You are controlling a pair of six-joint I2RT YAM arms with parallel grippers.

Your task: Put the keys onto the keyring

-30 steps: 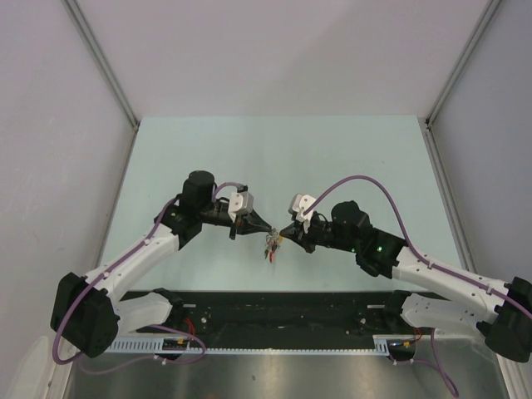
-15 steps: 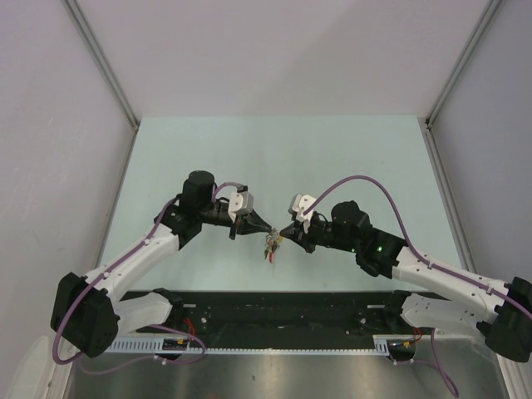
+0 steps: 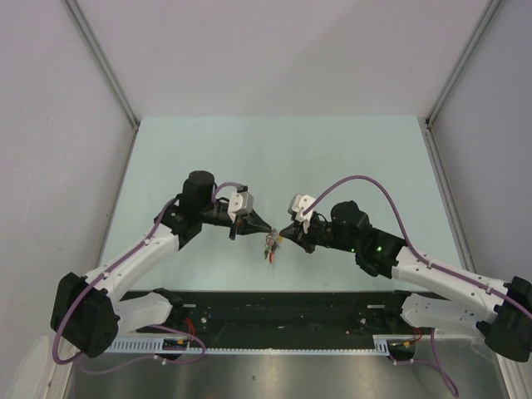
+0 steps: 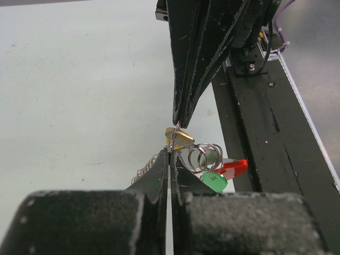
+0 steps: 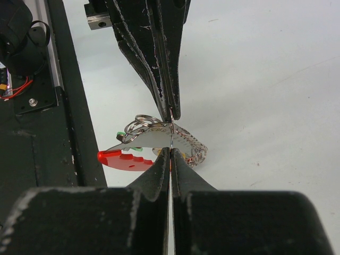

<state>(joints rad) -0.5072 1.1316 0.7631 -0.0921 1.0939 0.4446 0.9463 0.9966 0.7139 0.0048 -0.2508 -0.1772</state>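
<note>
Two claws meet tip to tip at lower centre of the overhead view. The left claw (image 3: 266,230) and right claw (image 3: 283,233) are both clenched on the keyring (image 4: 204,156), probably bracing its wire from opposite sides. The keys (image 4: 232,168) hang bunched just beside it.

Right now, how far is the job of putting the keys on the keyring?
Looks done: the green key and red key hang in one bunch with the keyring. In hand: the left gripper and right gripper, both shut, pinch that bunch with their fingers. Left: the yellow key sits at the pinch; whether it is threaded cannot be told.
</note>
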